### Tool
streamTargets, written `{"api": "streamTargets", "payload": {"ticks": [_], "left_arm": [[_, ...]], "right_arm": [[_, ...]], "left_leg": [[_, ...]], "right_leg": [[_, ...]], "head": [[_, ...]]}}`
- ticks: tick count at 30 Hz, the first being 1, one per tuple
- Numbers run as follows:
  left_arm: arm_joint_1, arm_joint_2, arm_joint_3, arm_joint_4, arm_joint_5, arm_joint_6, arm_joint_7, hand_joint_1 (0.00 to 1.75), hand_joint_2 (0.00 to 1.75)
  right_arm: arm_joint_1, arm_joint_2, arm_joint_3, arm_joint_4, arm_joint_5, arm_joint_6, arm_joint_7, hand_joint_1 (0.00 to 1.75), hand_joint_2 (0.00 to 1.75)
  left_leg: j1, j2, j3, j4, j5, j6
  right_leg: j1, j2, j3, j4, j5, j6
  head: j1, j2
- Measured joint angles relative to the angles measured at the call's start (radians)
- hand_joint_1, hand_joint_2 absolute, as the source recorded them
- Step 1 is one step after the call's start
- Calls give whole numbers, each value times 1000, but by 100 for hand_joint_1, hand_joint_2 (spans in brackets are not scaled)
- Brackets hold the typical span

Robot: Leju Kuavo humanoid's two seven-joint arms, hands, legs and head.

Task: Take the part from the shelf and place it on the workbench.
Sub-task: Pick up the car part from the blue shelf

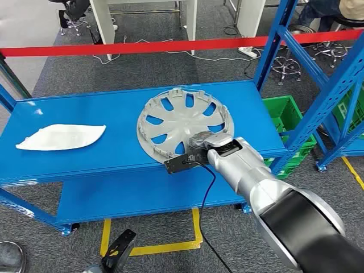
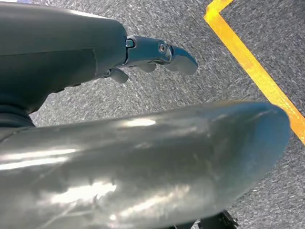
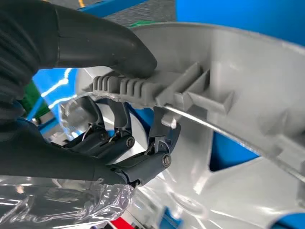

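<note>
While my right hand (image 3: 118, 119) clamps the near rim of the wheel cover (image 1: 185, 122) on the blue shelf (image 1: 86, 108), I judge it light, stiff, slippery; my left hand (image 2: 158, 55) hangs empty, fingers apart.

The robot's right arm (image 1: 274, 193) is a smooth silver tube that widens into a glossy black upper section, with a thin black cable (image 1: 206, 199) hanging from a flat black box at the wrist. Its right hand (image 3: 107, 109) has a thick dark grey thumb and darker fingers (image 3: 144, 164) with small silver screws, clear plastic film lying beneath them. The left hand (image 2: 107, 52) is a dark grey shell ending in a blue-grey finger with a silver screw.
</note>
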Motion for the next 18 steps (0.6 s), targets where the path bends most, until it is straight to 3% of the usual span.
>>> {"api": "streamTargets", "payload": {"ticks": [18], "left_arm": [[13,13,6,0,21,7,-14,0,0]], "right_arm": [[-42,1,-2,-13,-56,-141,-69,175,175]], "left_leg": [[0,-1,-13,0,2,1]], "right_leg": [[0,-3,-11,1,1,0]], "head": [[0,0]]}}
